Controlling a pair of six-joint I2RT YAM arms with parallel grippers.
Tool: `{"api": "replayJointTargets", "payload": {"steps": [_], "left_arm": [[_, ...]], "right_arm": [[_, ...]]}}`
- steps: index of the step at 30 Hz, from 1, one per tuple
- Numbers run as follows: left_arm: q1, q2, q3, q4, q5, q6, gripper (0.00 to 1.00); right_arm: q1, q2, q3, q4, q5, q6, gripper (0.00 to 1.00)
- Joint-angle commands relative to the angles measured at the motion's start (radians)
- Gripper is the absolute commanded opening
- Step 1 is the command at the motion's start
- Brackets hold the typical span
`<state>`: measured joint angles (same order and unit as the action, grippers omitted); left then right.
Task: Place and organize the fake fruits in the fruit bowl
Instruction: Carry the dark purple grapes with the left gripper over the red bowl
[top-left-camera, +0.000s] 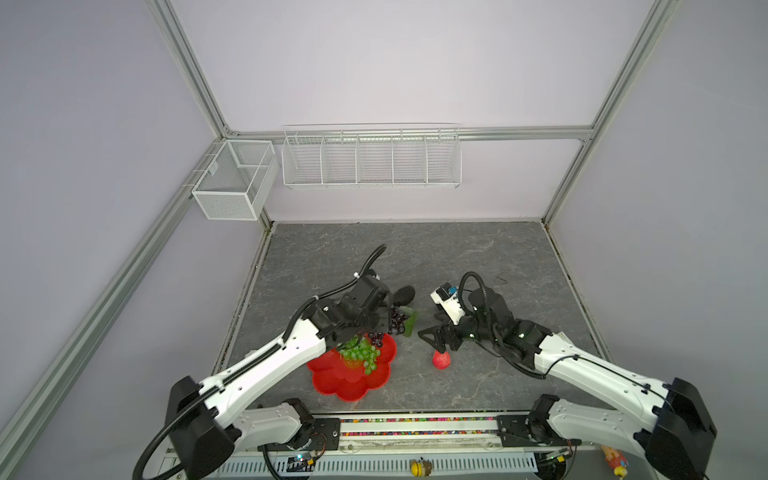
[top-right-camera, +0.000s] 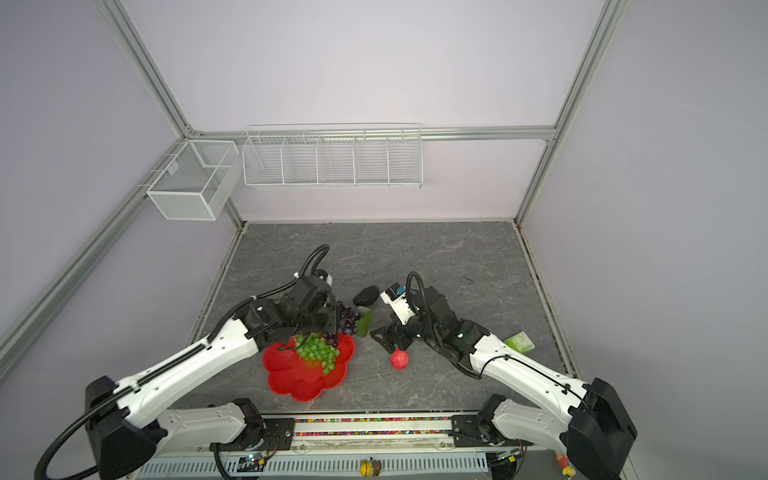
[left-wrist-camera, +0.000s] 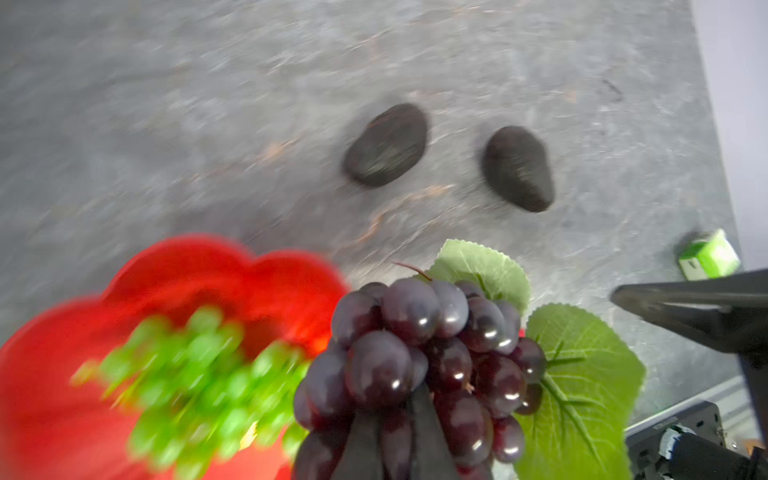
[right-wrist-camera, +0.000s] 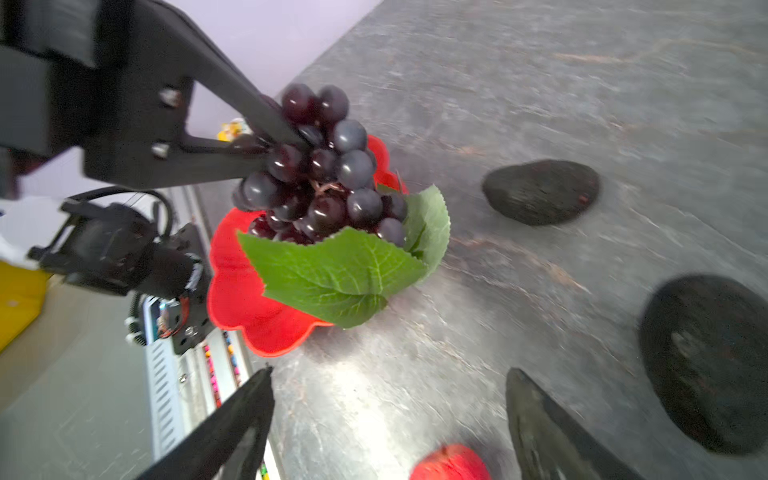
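Two grape bunches matter: green plastic grape bunch (top-left-camera: 361, 353) lies in red flower-shaped plastic bowl (top-left-camera: 332, 382). Left hand (left-wrist-camera: 395, 415) clamps dark purple leafy grape bunch (left-wrist-camera: 419, 349) over bowl's 1 o'clock rim; bowl centre at 7 o'clock. Right hand (right-wrist-camera: 388, 371) open beside red-pink round fruit (top-left-camera: 441, 360) on bench.

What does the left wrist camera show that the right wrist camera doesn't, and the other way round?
Only the left wrist view shows the green grapes, blurred, lying in the bowl, and a small green box on the table. Only the right wrist view shows the red fruit on the table. Both show the bowl, the two avocados on the table, and the left gripper shut on the purple grapes.
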<state>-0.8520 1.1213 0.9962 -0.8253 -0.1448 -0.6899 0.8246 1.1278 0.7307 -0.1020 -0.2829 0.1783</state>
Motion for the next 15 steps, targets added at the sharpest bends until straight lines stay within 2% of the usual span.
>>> {"api": "replayJointTargets", "payload": {"steps": [1,5,8,12,15], "left_arm": [[-0.003,-0.146,-0.078,-0.205,-0.069,-0.147,0.00],[-0.003,-0.297,-0.149,-0.325,-0.087,-0.225,0.00],[-0.002,-0.346,-0.212,-0.297,-0.072,-0.216,0.00],[-0.001,-0.294,-0.221,-0.291,-0.095,-0.208,0.00],[-0.002,-0.206,-0.203,-0.351,-0.149,-0.258,0.00]], "right_arm": [[0.053,0.039,0.035,0.084,-0.077,-0.036,0.88],[0.083,0.092,0.035,0.158,-0.104,-0.004,0.88],[0.094,0.125,0.039,0.175,-0.101,0.003,0.88],[0.096,0.138,0.045,0.181,-0.105,0.004,0.88],[0.096,0.136,0.047,0.176,-0.099,-0.001,0.88]]}}
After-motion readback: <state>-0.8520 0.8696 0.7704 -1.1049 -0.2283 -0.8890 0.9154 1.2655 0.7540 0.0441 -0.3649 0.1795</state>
